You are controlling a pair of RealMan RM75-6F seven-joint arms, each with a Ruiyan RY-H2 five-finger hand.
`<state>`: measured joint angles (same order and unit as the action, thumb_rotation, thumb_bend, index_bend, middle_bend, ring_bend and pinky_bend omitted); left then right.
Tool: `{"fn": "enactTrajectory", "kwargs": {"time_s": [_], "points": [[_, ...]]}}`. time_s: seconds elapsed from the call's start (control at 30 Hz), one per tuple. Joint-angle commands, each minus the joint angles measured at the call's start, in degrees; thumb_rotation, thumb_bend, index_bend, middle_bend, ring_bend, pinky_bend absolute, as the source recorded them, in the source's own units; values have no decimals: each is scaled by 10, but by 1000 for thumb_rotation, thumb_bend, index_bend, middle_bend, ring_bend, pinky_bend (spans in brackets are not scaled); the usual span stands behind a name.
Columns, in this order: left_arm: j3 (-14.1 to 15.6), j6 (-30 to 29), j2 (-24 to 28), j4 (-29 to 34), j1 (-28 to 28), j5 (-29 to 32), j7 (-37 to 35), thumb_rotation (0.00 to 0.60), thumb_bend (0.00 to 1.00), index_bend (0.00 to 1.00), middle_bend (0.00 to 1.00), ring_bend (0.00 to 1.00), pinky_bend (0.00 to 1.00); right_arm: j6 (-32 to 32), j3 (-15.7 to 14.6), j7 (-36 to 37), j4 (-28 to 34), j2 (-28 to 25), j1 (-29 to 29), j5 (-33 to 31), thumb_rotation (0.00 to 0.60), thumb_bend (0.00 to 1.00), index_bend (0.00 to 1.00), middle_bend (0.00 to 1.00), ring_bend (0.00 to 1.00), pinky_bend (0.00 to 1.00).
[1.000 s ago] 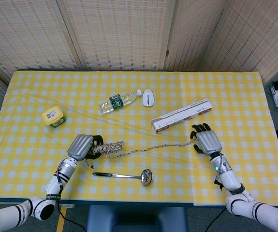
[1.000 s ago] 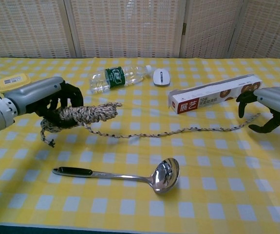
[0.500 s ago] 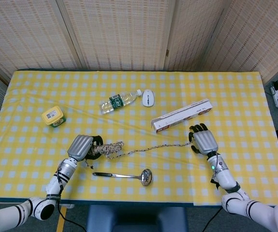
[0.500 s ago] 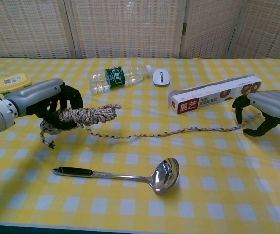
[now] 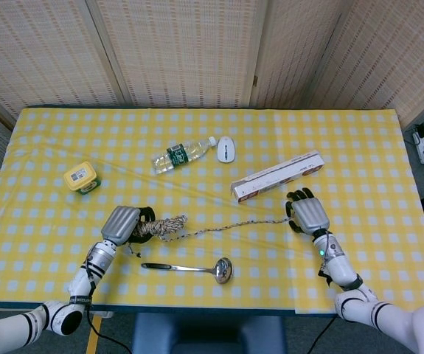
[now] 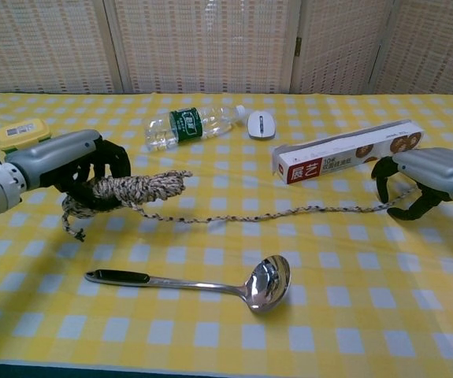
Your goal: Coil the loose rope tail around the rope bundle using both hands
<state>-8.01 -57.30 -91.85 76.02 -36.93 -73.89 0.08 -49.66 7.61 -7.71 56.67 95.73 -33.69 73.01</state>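
My left hand [image 5: 122,223] [image 6: 64,161] grips the left end of the speckled rope bundle [image 5: 166,225] [image 6: 137,187], which lies near the table's front left. A short end dangles below that hand. The loose rope tail [image 5: 234,224] [image 6: 289,212] trails right across the yellow checked cloth to my right hand [image 5: 309,213] [image 6: 421,175]. That hand arches over the tail's far end, fingers and thumb curved down on either side of it with a gap between them. The tail still lies flat on the cloth.
A steel ladle [image 5: 189,267] [image 6: 202,282] lies just in front of the rope. Behind it are a long carton [image 5: 276,176] [image 6: 344,151], a water bottle [image 5: 181,153] [image 6: 191,124], a white mouse [image 5: 226,148] [image 6: 261,124] and a yellow tub [image 5: 81,177] [image 6: 21,132].
My right hand has moved left and lower, over the tail's end. The left hand and bundle have dipped slightly. The tail's course is unchanged.
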Motion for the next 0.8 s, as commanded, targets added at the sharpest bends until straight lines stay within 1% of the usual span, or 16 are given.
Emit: {"fn": "enactTrajectory", "kwargs": {"time_s": [0.03,0.37,0.57,0.67,0.8], "points": [[0,1,-1,-1,0,0,0,600,580,670,678,613,717,3,0,-2,0,0,-1,-3,600,368,551,240,162,108],[1,1,-3,-6,1,-2,-3,600,580,670,678,608,713,4,0,-6,1,0,-2,-9,600,398,582,256,168,110],[-3,-11,3,4,3,-13,-17,600,581,670,678,608,713,-10,2,-1,10,-4,1,-5,600,456,607,274,186,123],[-8,-22,12,20,3,-26,-31,600,580,670,678,608,713,-37,5,5,36,-20,8,4,600,473,610,283,198,132],[-14,-32,25,55,-1,-47,-50,600,581,669,679,608,713,-79,17,15,109,-58,17,17,600,492,613,304,224,176]]}}
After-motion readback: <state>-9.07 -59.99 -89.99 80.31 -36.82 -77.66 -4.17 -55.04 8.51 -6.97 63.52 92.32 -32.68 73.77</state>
